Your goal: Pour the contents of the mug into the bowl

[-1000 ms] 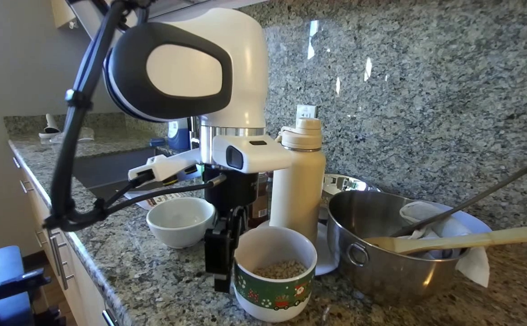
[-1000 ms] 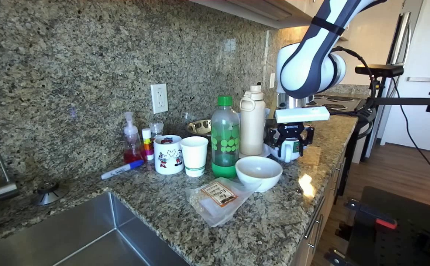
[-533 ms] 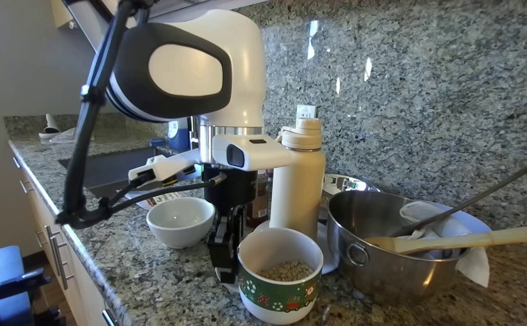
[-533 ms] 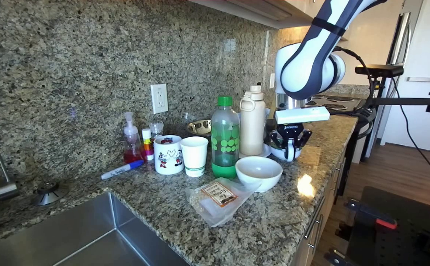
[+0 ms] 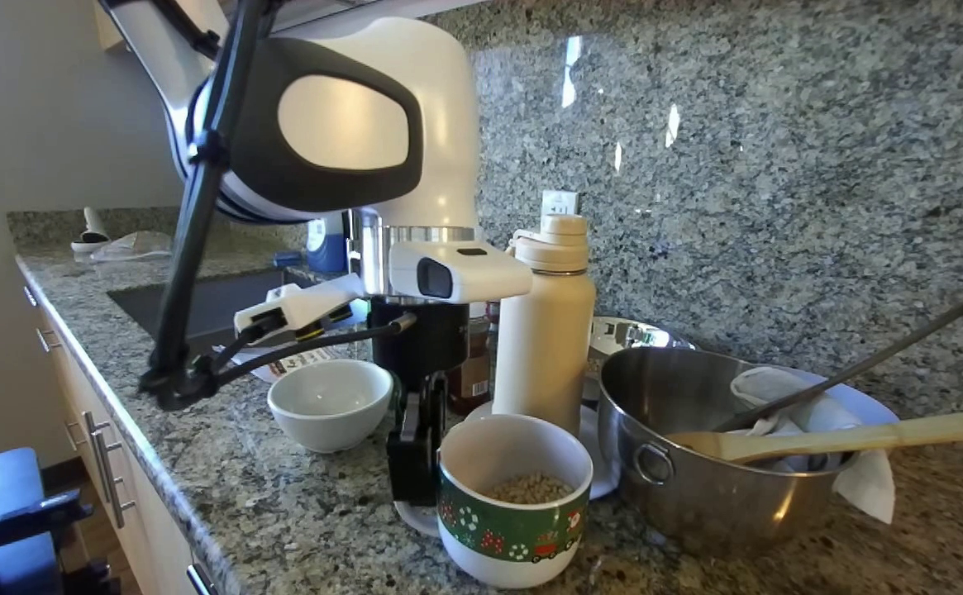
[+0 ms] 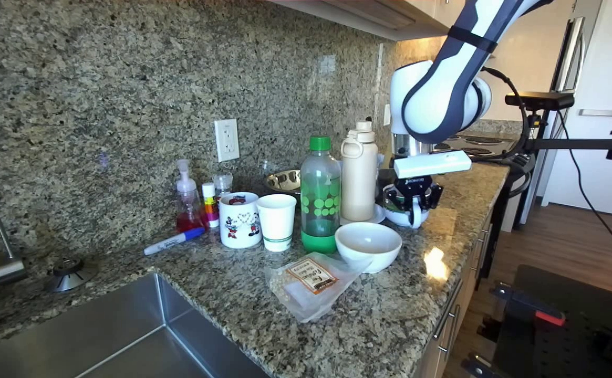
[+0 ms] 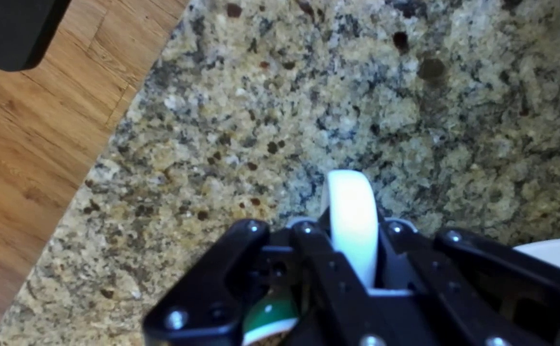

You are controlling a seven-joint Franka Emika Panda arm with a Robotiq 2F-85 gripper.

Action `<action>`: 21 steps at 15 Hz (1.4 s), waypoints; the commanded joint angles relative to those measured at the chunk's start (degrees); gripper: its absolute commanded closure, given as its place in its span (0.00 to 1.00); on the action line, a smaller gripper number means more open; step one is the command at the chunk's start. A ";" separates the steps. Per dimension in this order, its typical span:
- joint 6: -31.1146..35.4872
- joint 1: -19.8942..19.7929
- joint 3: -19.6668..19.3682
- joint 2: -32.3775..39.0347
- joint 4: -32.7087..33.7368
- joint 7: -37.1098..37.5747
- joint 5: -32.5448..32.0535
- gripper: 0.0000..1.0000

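The white mug [image 5: 514,529] with its green patterned band stands upright on the counter, tan grains [image 5: 531,488] inside it. Its loop handle [image 7: 353,211] rises between my fingers in the wrist view, and the gripper [image 7: 354,233] is shut on it. Part of the green band shows below left there. In an exterior view the gripper [image 5: 421,467] hangs pointing down at the mug's side, hiding much of the handle. The plain white bowl [image 5: 331,406] looks empty and sits apart from the mug; an exterior view shows the bowl [image 6: 369,245] nearer the sink.
A cream bottle [image 5: 545,355] stands close behind the mug, beside a steel pot [image 5: 696,496] with protruding utensils. Around the bowl are a green bottle [image 6: 320,199] and a plastic bag [image 6: 311,286]. A paper cup [image 6: 277,223] and the sink [image 6: 127,336] lie farther off.
My fingers have closed in on the mug's handle. The mug has shifted and turned a little, its handle swinging into line with the gripper. The bowl has not moved.
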 commanded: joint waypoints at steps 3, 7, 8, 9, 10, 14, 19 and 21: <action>0.49 1.24 -1.68 -4.86 -3.75 2.94 -4.72 0.98; -0.59 1.14 -1.12 -8.12 -6.39 6.34 -8.46 0.98; -1.05 1.09 -0.64 -9.04 -7.12 6.81 -8.80 0.98; -1.50 1.11 -0.22 -10.15 -8.04 7.71 -9.48 0.98; -1.72 1.01 0.17 -11.19 -8.85 7.88 -9.75 0.98; -3.02 0.39 3.09 -15.56 -11.75 8.33 -9.40 0.98; -7.37 0.19 7.83 -20.35 -12.75 6.90 -6.48 0.98; -10.05 0.35 9.86 -21.97 -12.27 6.86 -5.32 0.98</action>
